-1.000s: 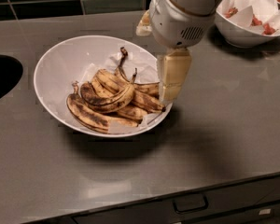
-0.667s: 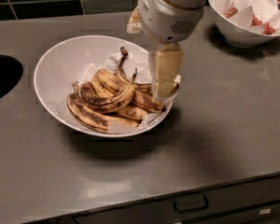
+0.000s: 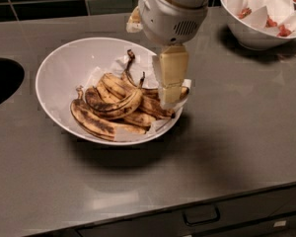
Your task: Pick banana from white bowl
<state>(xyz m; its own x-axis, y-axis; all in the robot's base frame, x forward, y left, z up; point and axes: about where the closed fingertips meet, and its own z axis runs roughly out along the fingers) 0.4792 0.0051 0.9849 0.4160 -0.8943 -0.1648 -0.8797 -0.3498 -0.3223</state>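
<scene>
The white bowl is wide and shallow, lined with white paper, and stands left of centre on the grey counter. Several overripe bananas lie in it. The banana is the strongly curved one in the middle, heavily blotched, with a thin dark stem pointing up. Straighter bananas lie in front of and behind it. My gripper hangs from the white wrist housing and reaches down above the bowl's right side, toward the right ends of the bananas and just right of the curved banana's stem. It hides part of the bananas behind it.
A deeper white bowl with red and orange items stands at the back right. A dark sink opening lies at the left edge. A drawer handle sits below the counter's front edge. A dark tiled wall runs behind.
My gripper has moved left from the bowl's right rim to above the bowl's right side, closer to the bananas. The bananas and bowl have not moved.
</scene>
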